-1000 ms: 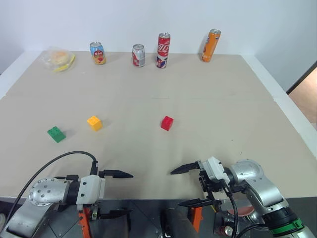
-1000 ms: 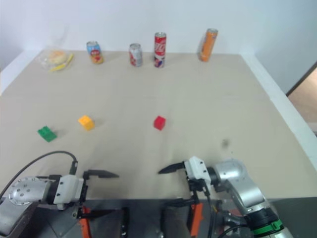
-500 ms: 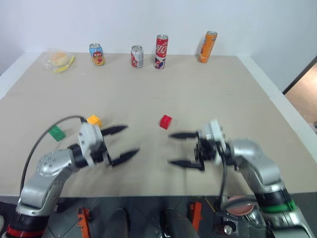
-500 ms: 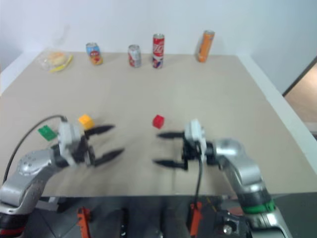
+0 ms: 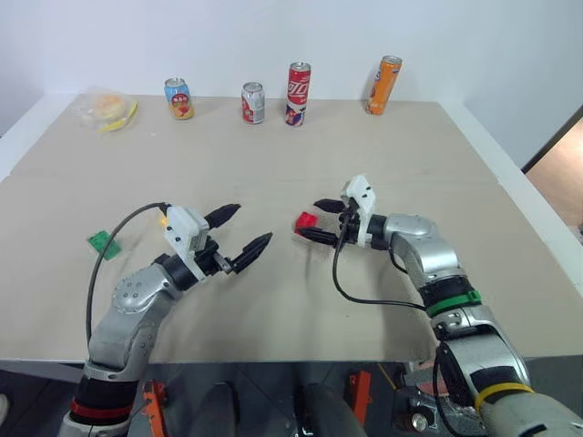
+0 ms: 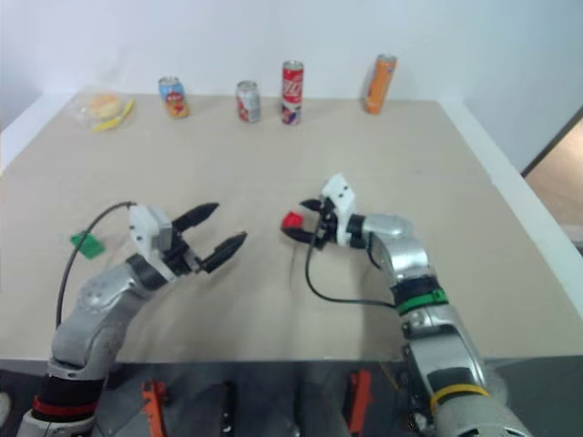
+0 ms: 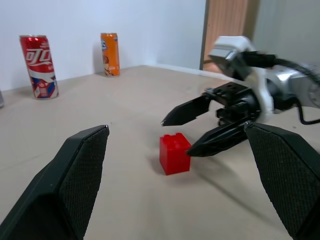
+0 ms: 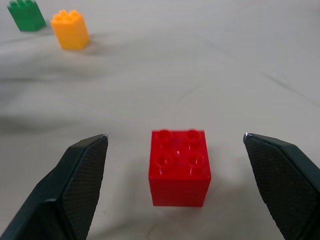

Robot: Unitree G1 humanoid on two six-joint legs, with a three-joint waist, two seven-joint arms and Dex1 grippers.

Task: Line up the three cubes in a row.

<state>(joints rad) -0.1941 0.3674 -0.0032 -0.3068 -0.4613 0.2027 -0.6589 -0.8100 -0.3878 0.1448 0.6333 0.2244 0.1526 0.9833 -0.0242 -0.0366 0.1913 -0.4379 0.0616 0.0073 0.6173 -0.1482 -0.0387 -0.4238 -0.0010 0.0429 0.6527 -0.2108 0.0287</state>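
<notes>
The red cube (image 5: 304, 219) sits on the table near its middle, between the spread fingers of my right gripper (image 5: 310, 219), which is open and reaches in from the right. In the right wrist view the red cube (image 8: 179, 166) lies just ahead of the fingertips, untouched. The green cube (image 5: 102, 243) rests at the left. Just right of it, the yellow-orange cube (image 8: 71, 30) is mostly hidden behind my left arm in the eye views. My left gripper (image 5: 250, 224) is open and empty, hovering left of the red cube and pointing toward it.
Several drink cans stand along the far edge: a blue one (image 5: 179, 97), a silver-red one (image 5: 254, 102), a tall red one (image 5: 299, 93) and an orange one (image 5: 386, 85). A clear bag of food (image 5: 107, 108) lies at the far left corner.
Both arms have risen from the near table edge and reached forward. The right gripper has come up to the red cube; the left has swung up toward the middle. The cubes have not moved.
</notes>
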